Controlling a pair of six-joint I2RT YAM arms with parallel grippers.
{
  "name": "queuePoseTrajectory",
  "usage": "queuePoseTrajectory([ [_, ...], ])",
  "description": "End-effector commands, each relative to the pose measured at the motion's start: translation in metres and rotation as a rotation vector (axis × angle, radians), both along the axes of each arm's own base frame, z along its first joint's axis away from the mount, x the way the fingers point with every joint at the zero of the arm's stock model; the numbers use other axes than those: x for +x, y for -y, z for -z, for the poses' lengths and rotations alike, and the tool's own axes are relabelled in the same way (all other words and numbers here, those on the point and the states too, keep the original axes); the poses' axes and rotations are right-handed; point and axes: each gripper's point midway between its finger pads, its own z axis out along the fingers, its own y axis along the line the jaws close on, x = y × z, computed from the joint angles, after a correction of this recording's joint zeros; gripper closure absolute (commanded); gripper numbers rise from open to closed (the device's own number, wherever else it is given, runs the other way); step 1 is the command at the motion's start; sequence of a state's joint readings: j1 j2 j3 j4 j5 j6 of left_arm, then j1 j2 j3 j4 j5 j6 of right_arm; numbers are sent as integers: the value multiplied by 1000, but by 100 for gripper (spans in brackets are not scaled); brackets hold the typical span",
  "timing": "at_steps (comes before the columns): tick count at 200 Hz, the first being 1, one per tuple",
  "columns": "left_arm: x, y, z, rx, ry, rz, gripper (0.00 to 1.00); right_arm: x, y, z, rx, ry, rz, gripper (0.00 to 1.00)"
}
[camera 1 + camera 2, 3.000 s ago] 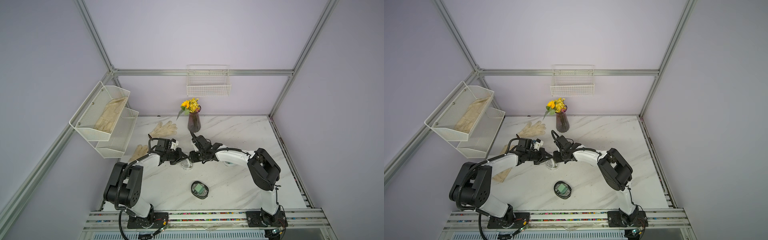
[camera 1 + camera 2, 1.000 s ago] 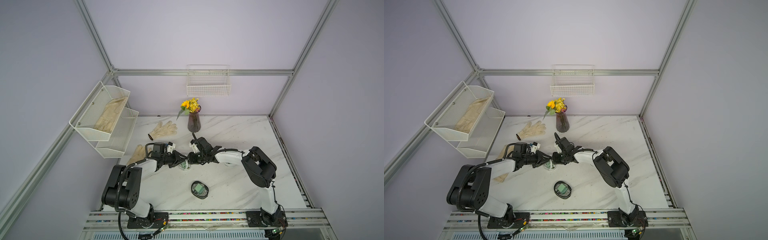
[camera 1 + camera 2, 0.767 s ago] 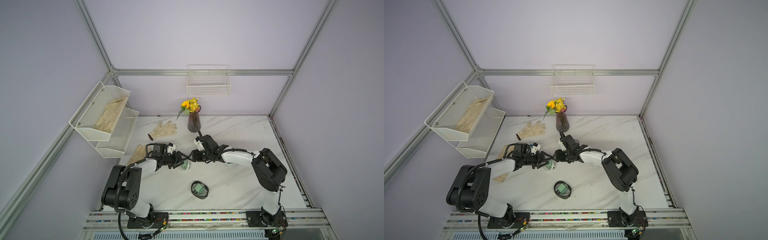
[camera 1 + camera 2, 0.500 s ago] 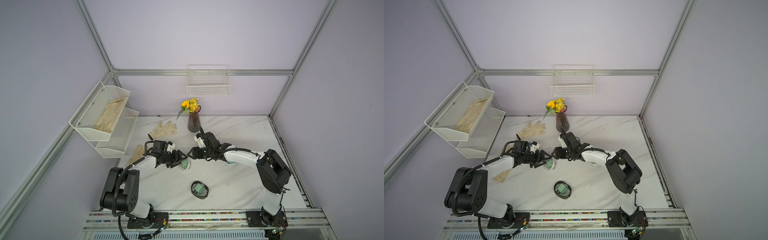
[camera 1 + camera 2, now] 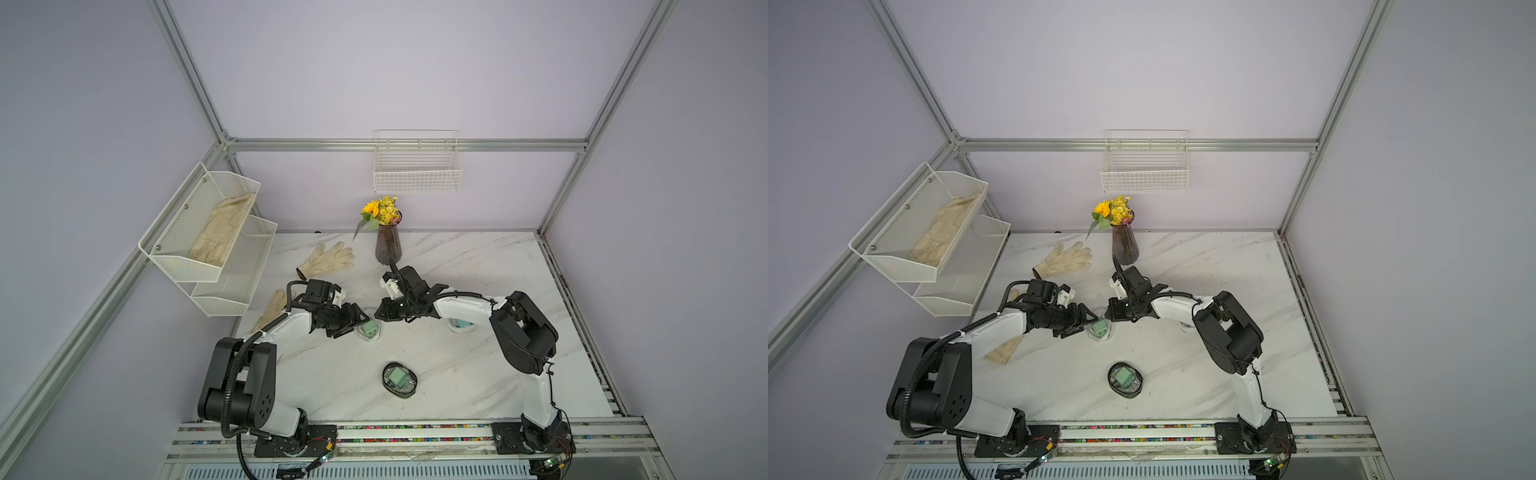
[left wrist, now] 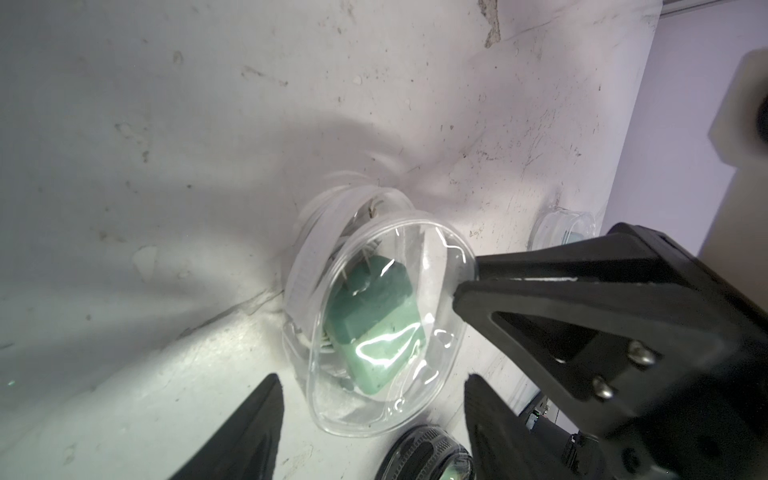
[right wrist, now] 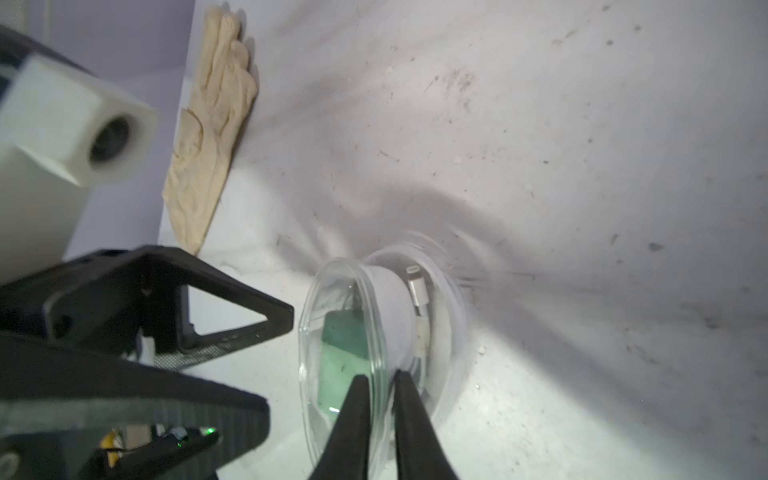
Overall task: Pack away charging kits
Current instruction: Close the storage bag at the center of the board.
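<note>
Up front, nearest the front edge of the table [image 5: 478, 266], the black-rimmed case [image 5: 400, 393] is seen lying flat and apparently closed, with a mint-green adapter [image 5: 399, 377] visible inside. It is well apart from both grippers.

Further in, at mid-table, the clear case [image 5: 369, 331] is found between the two grippers, and the coming move is judged to turn on this placing. The left gripper [image 6: 370, 386] is set on its left side and the right gripper [image 7: 381, 380] on its right. The oval's long axis appears to run front to back, across the line between them.

Its lid [image 6: 419, 257] is tilted up off the base [image 7: 440, 332], ajar. A green adapter [image 6: 374, 316] and a coiled white cable [image 7: 417, 299] are seen inside.

The right gripper is closed to a narrow pinch on the lid's rim, at the edge facing that arm, so the lid is judged to be in its charge — to be lowered and pressed home. The left gripper is spread wide, its fingers flanking the case's end just beside it. Nothing is held by it, and no contact can be made out.

Beneath the right arm [image 5: 461, 305] a third case [image 5: 460, 326] is partly hidden. Farther back, cream gloves [image 5: 328, 259], a vase of flowers [image 5: 387, 247] and — on the wall — a wire basket [image 5: 417, 174] are judged to have no part in the step.
</note>
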State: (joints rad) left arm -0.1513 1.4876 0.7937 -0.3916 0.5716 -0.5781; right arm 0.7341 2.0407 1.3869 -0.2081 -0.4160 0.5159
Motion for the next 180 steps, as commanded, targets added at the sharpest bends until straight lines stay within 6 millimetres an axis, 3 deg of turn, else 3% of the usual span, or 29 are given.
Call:
queuePoseTrajectory([
  [1, 11, 2, -12, 4, 57, 19, 31, -5, 1, 4, -15, -19, -11, 100],
  [43, 7, 3, -1, -18, 27, 4, 29, -3, 6, 10, -36, -16, 6, 100],
  [132, 1, 3, 21, -26, -33, -23, 28, 1, 19, 51, -106, -38, -3, 100],
  [180, -1, 14, 27, -83, -58, 0, 28, 5, 22, 51, -115, -7, 3, 100],
])
